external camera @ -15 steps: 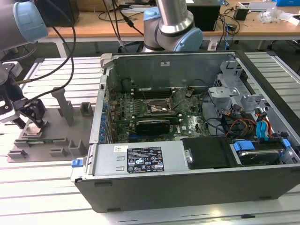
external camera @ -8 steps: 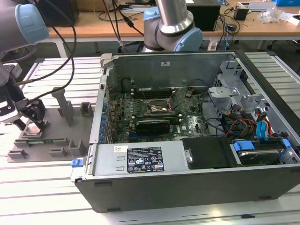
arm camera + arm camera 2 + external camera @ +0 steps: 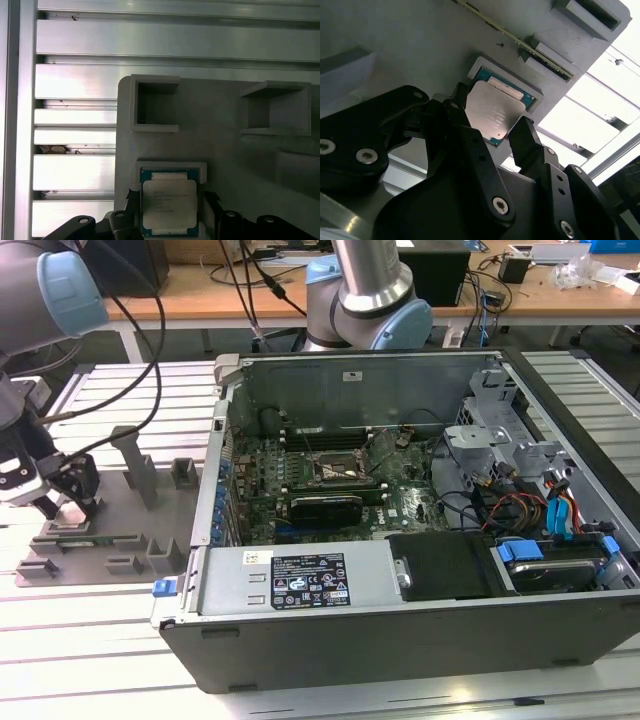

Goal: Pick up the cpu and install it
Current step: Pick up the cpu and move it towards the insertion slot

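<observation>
The cpu (image 3: 169, 202), a flat square chip with a silver top and green edge, lies in a shallow recess of the grey plastic tray (image 3: 225, 150). In both wrist views my gripper's (image 3: 170, 207) black fingers (image 3: 522, 135) stand open on either side of the cpu (image 3: 492, 114), not holding it. In the exterior view my gripper (image 3: 62, 502) is low over the tray (image 3: 120, 540) at the exterior view's left. The black socket frame (image 3: 338, 468) sits on the motherboard inside the open computer case (image 3: 400, 640).
Upright grey blocks (image 3: 135, 465) and pockets (image 3: 155, 102) rise from the tray around my gripper. The case's metal wall (image 3: 215, 480) stands between the tray and the motherboard. Cables (image 3: 520, 505) and a drive bay (image 3: 555, 565) fill the case's right side. The tray rests on a slatted aluminium table (image 3: 75, 80).
</observation>
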`<action>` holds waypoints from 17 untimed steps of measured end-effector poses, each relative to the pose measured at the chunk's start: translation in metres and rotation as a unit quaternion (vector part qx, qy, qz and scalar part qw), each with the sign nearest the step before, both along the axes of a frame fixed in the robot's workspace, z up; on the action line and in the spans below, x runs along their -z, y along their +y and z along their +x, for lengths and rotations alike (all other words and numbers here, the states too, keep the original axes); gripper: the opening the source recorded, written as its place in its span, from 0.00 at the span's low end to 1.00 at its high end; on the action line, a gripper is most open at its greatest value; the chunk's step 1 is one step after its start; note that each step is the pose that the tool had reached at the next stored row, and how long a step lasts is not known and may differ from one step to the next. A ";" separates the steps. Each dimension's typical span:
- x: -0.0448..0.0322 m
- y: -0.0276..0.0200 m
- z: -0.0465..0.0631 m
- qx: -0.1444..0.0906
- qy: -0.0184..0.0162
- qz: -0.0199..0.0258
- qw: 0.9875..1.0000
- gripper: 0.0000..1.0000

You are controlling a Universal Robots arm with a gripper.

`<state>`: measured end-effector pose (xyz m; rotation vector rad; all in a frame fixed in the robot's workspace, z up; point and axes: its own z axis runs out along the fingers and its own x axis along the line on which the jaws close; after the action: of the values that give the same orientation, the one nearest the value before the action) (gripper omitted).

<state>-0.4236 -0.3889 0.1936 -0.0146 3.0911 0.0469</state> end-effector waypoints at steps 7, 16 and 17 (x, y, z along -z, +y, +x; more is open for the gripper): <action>0.0061 -0.0001 0.000 0.000 0.000 0.000 1.000 0.60; 0.0065 -0.0001 0.000 0.000 0.000 0.000 1.000 0.60; 0.0065 -0.0001 0.000 0.000 0.000 0.000 1.000 0.60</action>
<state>-0.4235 -0.3890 0.1871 -0.0148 3.0911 0.0469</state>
